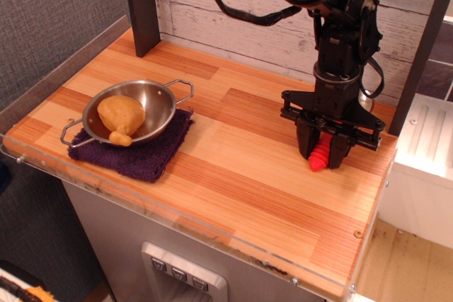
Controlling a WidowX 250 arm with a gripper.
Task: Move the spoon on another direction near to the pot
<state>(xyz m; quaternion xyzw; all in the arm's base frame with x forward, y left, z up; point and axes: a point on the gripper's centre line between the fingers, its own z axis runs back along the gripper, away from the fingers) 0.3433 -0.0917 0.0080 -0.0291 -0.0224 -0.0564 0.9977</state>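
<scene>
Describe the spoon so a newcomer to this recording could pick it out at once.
Start at the wooden table and go to its right end, under the black robot arm. There the gripper is closed around the spoon. Mostly its thick, ribbed, bright red handle shows, the one red thing here, far from the pot on the purple cloth.

Matte black jointed robot arm (340, 26) with a bulky rounded upper housing. Looped black cable (244, 12) hanging beside it. Black two-fingered gripper (323, 152) on a wide crossbar.
</scene>
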